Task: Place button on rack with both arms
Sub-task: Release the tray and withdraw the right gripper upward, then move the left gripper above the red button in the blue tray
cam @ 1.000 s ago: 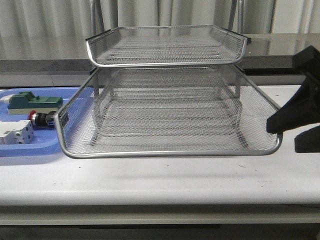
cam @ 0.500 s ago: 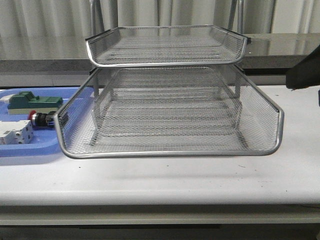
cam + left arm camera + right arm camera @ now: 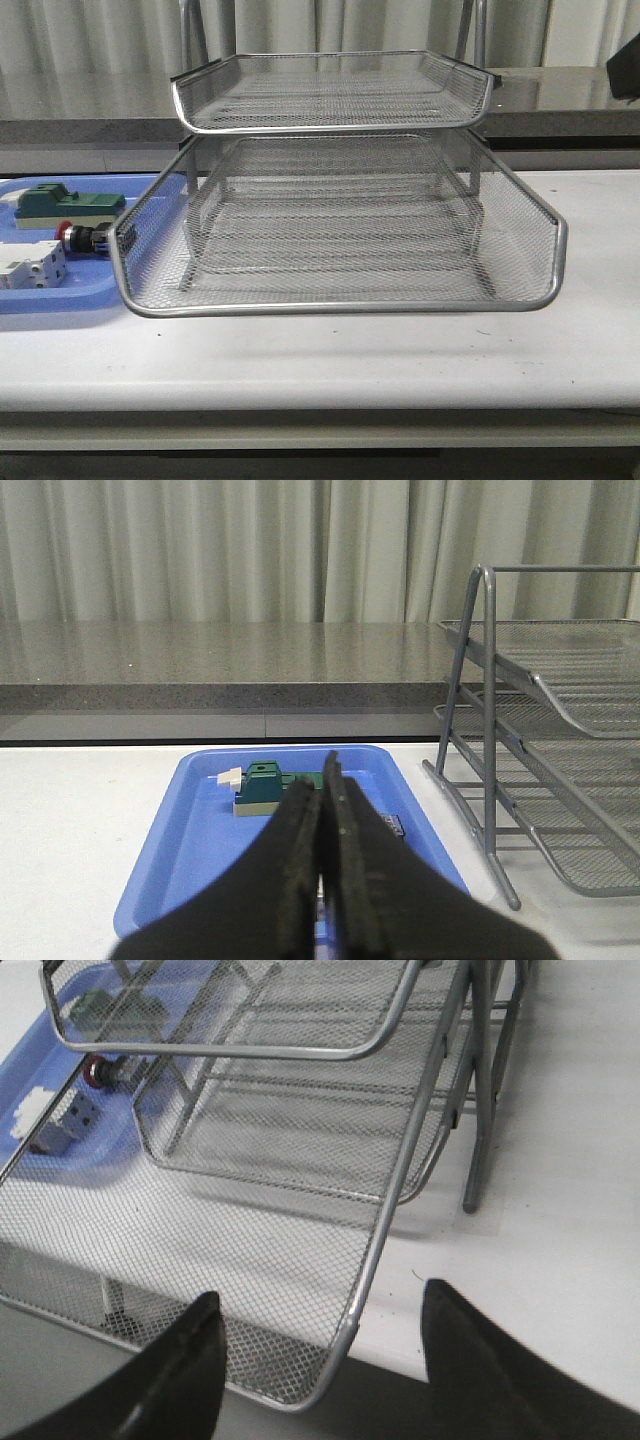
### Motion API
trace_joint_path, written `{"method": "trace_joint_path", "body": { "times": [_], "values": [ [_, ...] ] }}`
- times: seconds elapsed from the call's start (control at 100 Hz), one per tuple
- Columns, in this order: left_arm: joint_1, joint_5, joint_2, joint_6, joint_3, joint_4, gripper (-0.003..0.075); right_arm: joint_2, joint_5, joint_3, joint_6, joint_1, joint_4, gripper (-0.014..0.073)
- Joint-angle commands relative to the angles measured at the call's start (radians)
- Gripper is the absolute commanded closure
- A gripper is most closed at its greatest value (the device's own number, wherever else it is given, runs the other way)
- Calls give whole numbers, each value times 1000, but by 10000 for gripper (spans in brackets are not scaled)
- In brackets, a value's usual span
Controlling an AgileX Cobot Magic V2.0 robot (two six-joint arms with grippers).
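Note:
The button (image 3: 85, 237), red-capped, lies on its side in the blue tray (image 3: 60, 295), just left of the rack (image 3: 340, 305). The rack's middle mesh tray is pulled forward. My left gripper (image 3: 321, 780) is shut with nothing between its fingers, held level in the air short of the blue tray (image 3: 190, 830), pointing toward it; its fingers hide the button. My right gripper (image 3: 320, 1310) is open above the front corner of the pulled-out tray (image 3: 400, 1180), not touching it. The button (image 3: 98, 1070) shows through the mesh. Only a dark bit of the right arm (image 3: 626, 75) shows in the front view.
A green-topped block (image 3: 55, 203) and a white circuit breaker (image 3: 30, 268) share the blue tray with the button. The green block (image 3: 264, 786) sits beyond my left fingers. A grey counter ledge and curtains run behind the table.
The right arm has risen from beside the pulled-out tray's right corner to the top right edge of the front view. The rack and the tray's contents have not moved.

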Motion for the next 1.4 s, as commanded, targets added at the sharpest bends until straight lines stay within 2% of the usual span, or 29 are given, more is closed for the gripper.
{"method": "trace_joint_path", "body": {
  "times": [0.0, 0.24, 0.38, 0.63, 0.73, 0.8, 0.99, 1.1, 1.39],
  "values": [
    [3, -82, -32, -10, 44, -3, 740, -26, 47, -82, 121, -5, -145, 150],
    [3, -82, -32, -10, 44, -3, 740, -86, 258, -183, 502, -5, -650, 150],
    [3, -82, -32, -10, 44, -3, 740, -164, 326, -184, 639, -5, -812, 150],
    [3, -82, -32, -10, 44, -3, 740, -327, 414, -184, 666, -5, -827, 153],
    [3, -82, -32, -10, 44, -3, 740, -368, 451, -184, 666, -5, -827, 201],
    [3, -82, -32, -10, 44, -3, 740, -385, 474, -184, 666, -5, -827, 277],
    [3, -82, -32, -10, 44, -3, 740, -393, 517, -184, 666, -5, -827, 557],
    [3, -82, -32, -10, 44, -3, 740, -393, 521, -184, 666, -5, -826, 669],
    [3, -82, -32, -10, 44, -3, 740, -393, 521, -184, 666, -5, -826, 664]
  ]
}}
